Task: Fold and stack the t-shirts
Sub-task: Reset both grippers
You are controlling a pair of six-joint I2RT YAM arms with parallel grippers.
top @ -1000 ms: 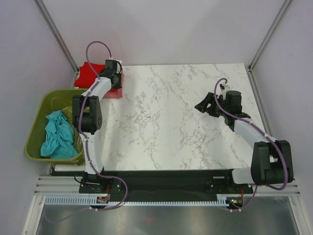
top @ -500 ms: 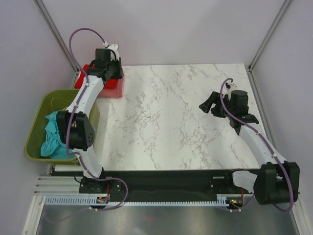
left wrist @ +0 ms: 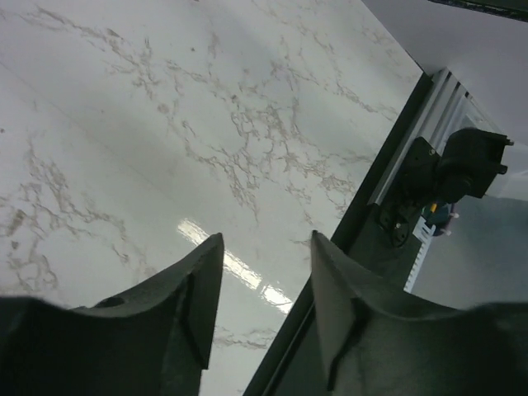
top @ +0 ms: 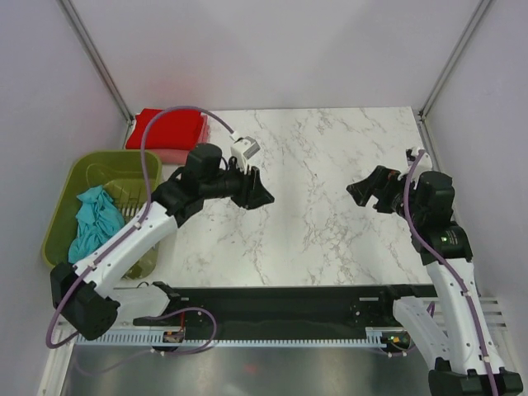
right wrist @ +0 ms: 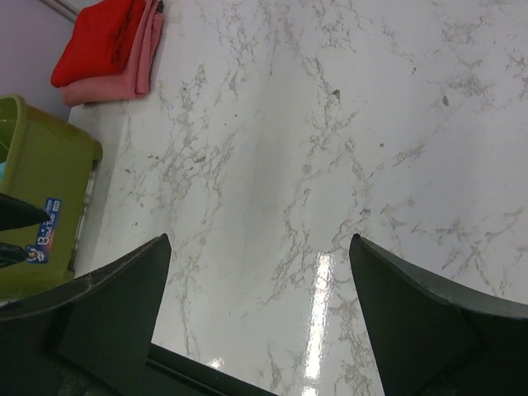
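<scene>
The left arm has swung away from the far-left corner of the desk (top: 330,148) and now reaches over its left-middle part. The left tool (top: 254,191) has spread further, and its fingers stand apart with nothing between them. The right arm has drawn back toward the right edge; the right tool (top: 369,188) gapes wide and empty. The red t-shirt (top: 167,129), now uncovered, lies folded on the folded pink t-shirt (right wrist: 115,85) in that far-left corner. The teal t-shirt (top: 89,227) lies crumpled in the olive basket (top: 58,223), unchanged, beside the desk's left edge.
</scene>
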